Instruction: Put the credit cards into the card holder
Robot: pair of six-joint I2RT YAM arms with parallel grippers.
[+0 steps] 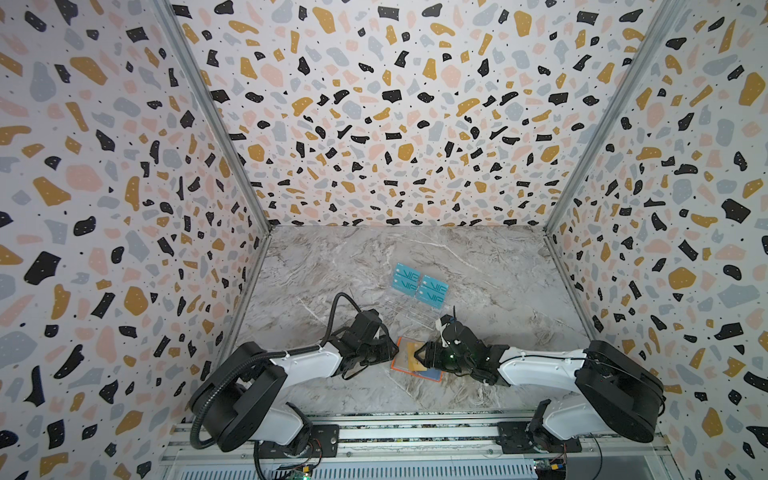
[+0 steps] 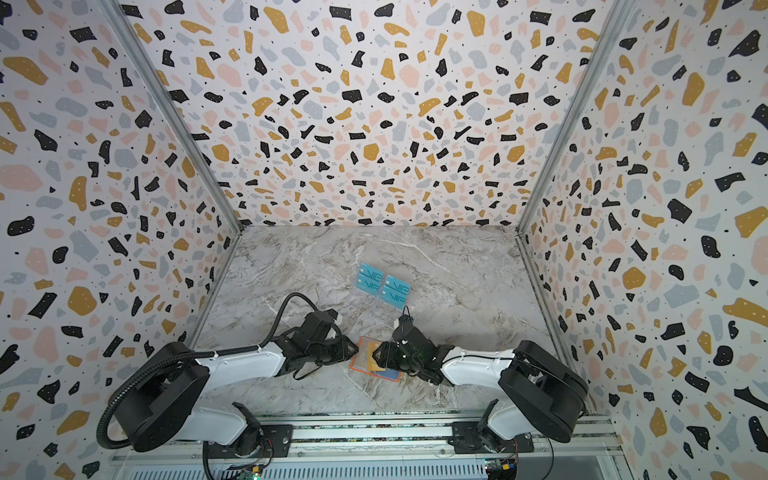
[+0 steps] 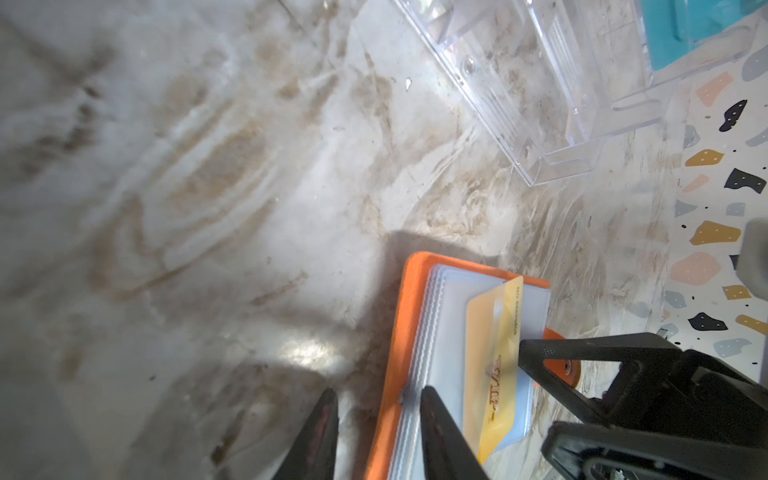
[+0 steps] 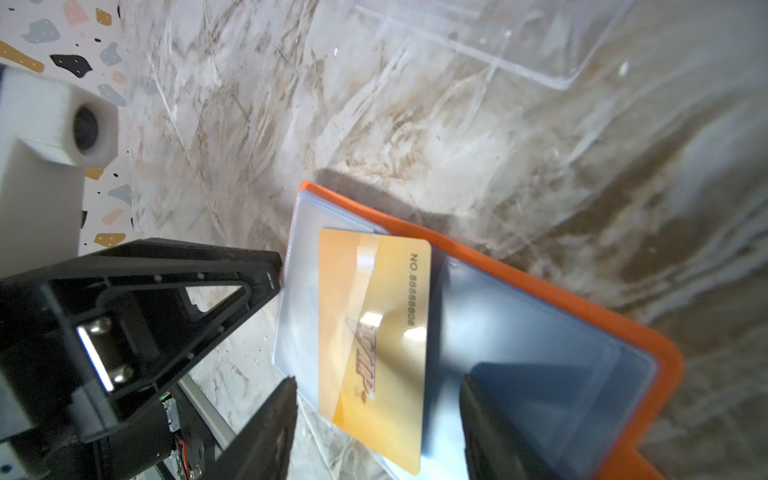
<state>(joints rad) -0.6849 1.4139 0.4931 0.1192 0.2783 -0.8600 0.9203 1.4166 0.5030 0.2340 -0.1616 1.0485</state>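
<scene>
Right wrist view: a gold card [image 4: 374, 345] lies flat on the clear sleeves [image 4: 519, 332] of the open card holder [image 4: 540, 286], which rests cover-down on the bench [image 4: 415, 124]. One short end of the card appears tucked under a sleeve lip. The rest lies exposed on top of the holder.

Handling. The card is judged light, thin, stiff and glossy, and lying flat it offers only its edges. Take it across the two long edges near the exposed short end, then push lengthwise. The sleeves are soft film and likely to buckle or lift. The holder is light and may slide unless restrained.

Right claw [image 4: 379, 386]: jaws wide apart, straddling the exposed end of the card, with a gap showing at each long edge. It holds nothing.

Left claw [image 3: 377, 390]: jaws part-way apart at the holder's opposite edge. One fingertip [image 3: 428, 399] sits over the sleeve stack by the stitched seam; the other is outside the holder, over the bench. Nothing is clamped. Whether the fingertip presses down cannot be told.

Remaining stock: in both top views, four teal cards [image 1: 419, 286] stand in a clear rack [image 1: 409, 311] just beyond the holder, untouched by either claw.
</scene>
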